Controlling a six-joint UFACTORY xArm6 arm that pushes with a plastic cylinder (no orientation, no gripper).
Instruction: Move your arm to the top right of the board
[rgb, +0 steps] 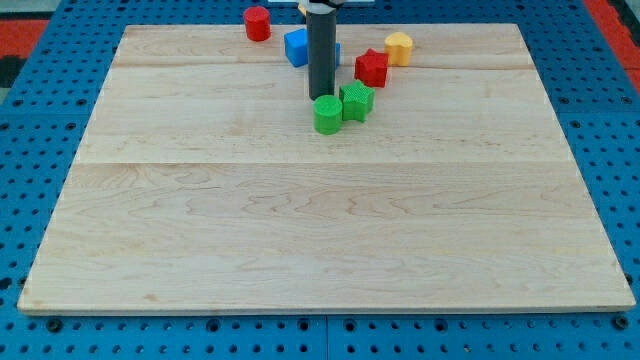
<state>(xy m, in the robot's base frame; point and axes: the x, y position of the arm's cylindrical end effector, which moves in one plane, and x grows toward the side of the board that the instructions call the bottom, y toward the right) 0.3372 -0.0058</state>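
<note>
Camera view shows a pale wooden board (330, 210) lying on a blue pegboard table (30, 180), with all the blocks gathered near the board's top edge, around its middle. My tip (321, 97) is the lower end of a straight dark rod (321, 50) that comes down from the view's top; it has no jaws, so it grips nothing and rests bare on the wood. It sits near the middle of the top edge, well left of the board's top right corner (515, 28). The tip is just behind the green cylinder (327, 114), touching it or nearly so; I cannot tell which. A green star-shaped block (356, 101) sits against that cylinder's right side. Two blue blocks stand behind the rod, partly hidden by it, their shapes unclear. A red cylinder (257, 23) stands at the top edge, left of the rod. Right of the rod a red star-shaped block (371, 67) sits beside a yellow block (399, 47), which lies closer to the top right corner.
</note>
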